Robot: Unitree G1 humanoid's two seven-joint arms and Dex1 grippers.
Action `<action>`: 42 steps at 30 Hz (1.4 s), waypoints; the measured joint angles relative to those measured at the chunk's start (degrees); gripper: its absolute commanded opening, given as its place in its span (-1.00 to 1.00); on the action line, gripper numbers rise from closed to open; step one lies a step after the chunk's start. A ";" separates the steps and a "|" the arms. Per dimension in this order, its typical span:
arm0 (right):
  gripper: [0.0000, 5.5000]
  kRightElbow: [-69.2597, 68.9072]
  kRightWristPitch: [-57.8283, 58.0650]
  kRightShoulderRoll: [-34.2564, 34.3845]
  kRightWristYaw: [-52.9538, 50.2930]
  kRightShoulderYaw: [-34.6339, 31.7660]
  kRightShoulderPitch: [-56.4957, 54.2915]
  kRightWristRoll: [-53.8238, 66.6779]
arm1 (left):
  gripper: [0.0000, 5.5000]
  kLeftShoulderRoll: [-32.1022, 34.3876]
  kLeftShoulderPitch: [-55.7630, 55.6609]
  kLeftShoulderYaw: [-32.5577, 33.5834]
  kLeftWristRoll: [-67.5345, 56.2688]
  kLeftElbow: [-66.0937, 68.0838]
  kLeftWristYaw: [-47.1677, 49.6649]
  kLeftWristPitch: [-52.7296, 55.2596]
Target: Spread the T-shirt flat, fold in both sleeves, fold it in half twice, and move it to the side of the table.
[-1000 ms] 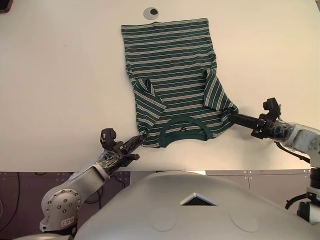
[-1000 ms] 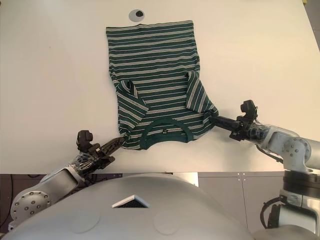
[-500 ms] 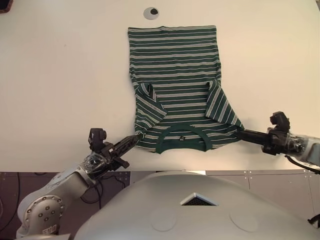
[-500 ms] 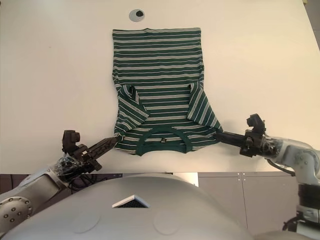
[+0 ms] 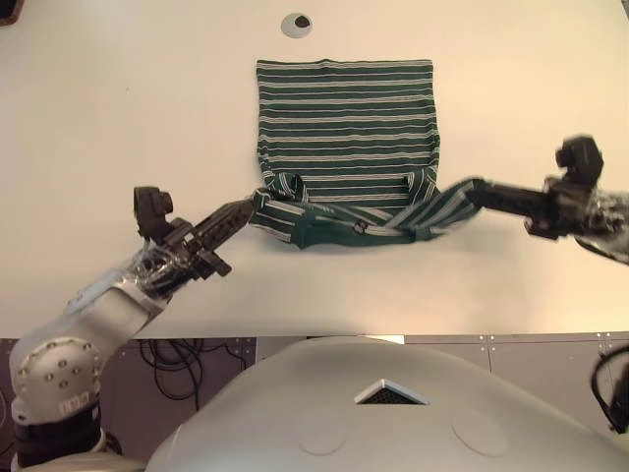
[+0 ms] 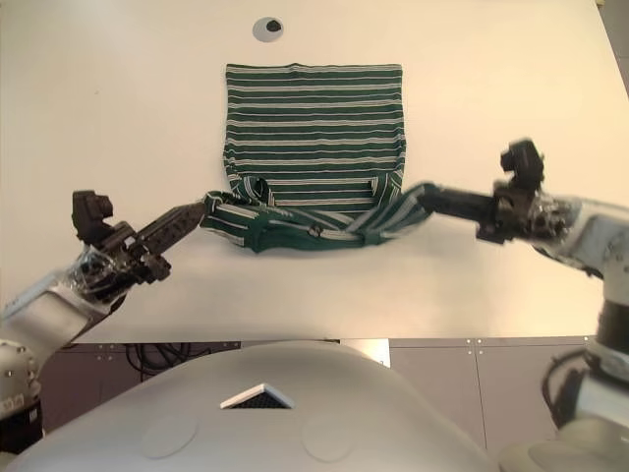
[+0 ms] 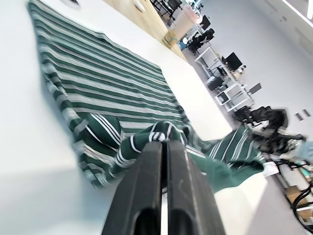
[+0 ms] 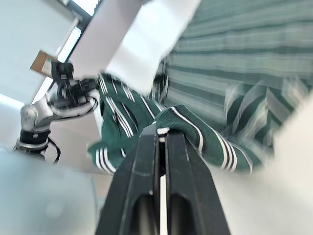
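A green T-shirt with white stripes lies on the white table, its hem at the far end. Its collar end is lifted off the table and sags between my two grippers. My left gripper is shut on the left shoulder corner; the left wrist view shows its fingers pinching striped cloth. My right gripper is shut on the right shoulder corner, with cloth draped over its fingers in the right wrist view. Both sleeves are folded in.
A small round grey disc sits on the table just beyond the shirt's hem. Bare table spreads to the left and right of the shirt. The table's near edge runs just below my arms.
Both grippers have risen and moved away from me, lifting the collar end off the table. The visible flat part of the shirt has grown shorter.
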 measured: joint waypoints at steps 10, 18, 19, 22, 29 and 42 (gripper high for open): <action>-1.00 19.51 -0.42 11.33 -16.98 6.02 -22.85 -9.80 | -0.99 -0.98 -31.46 -11.84 13.40 27.08 -3.17 4.63; -1.00 43.82 -14.26 17.09 -16.95 12.54 -37.05 -23.09 | -0.99 -7.33 -53.13 -19.39 33.50 57.14 -14.91 -0.94; -1.00 46.51 -16.00 17.49 -16.85 12.74 -38.43 -23.99 | -0.99 -7.99 -54.75 -19.66 34.89 59.76 -16.12 -1.84; -1.00 56.07 -22.64 19.86 -17.06 12.95 -42.90 -28.00 | -0.99 -10.23 -60.44 -19.92 40.14 69.11 -19.59 -5.16; -1.00 71.74 -35.43 23.91 -19.93 10.96 -49.70 -34.24 | -0.99 -14.13 -71.77 -17.36 49.94 90.01 -23.39 -14.46; -1.00 80.86 -46.78 30.97 -29.50 4.63 -52.40 -38.11 | -0.99 -18.73 -78.59 -9.71 57.81 106.92 -19.10 -24.87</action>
